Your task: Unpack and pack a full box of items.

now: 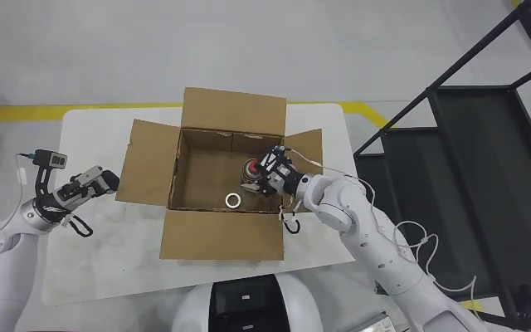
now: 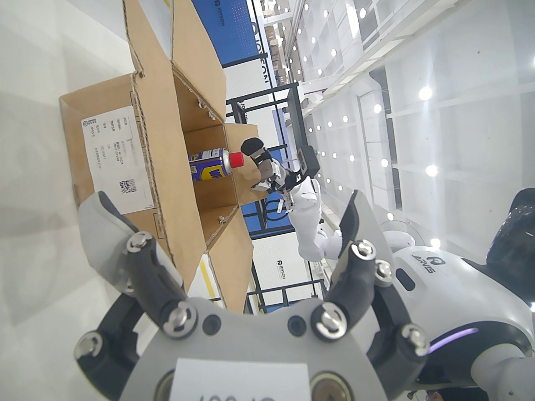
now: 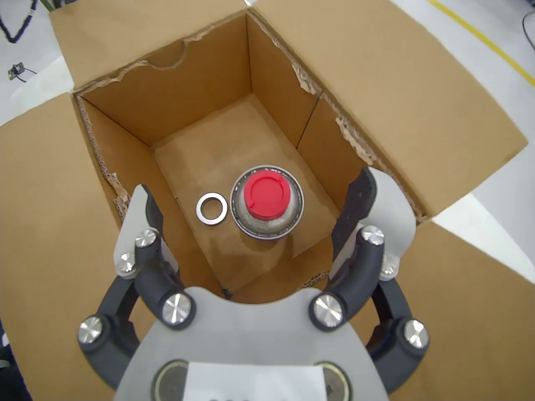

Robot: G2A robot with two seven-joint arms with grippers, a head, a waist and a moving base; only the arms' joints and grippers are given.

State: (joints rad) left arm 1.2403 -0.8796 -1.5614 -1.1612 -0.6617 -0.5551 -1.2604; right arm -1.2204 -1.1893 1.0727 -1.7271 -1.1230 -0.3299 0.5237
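An open cardboard box stands mid-table with its flaps spread. Inside it a spray can with a red cap stands upright, and a metal ring lies flat on the box floor beside it. In the top view the can sits by the box's right wall, the ring near the front wall. My right gripper hangs open above the can, over the box's right side. My left gripper is open over the table, left of the box, holding nothing.
The white table has free room in front and to the left of the box. A dark metal rack stands off the table's right edge. A yellow floor line runs behind the table.
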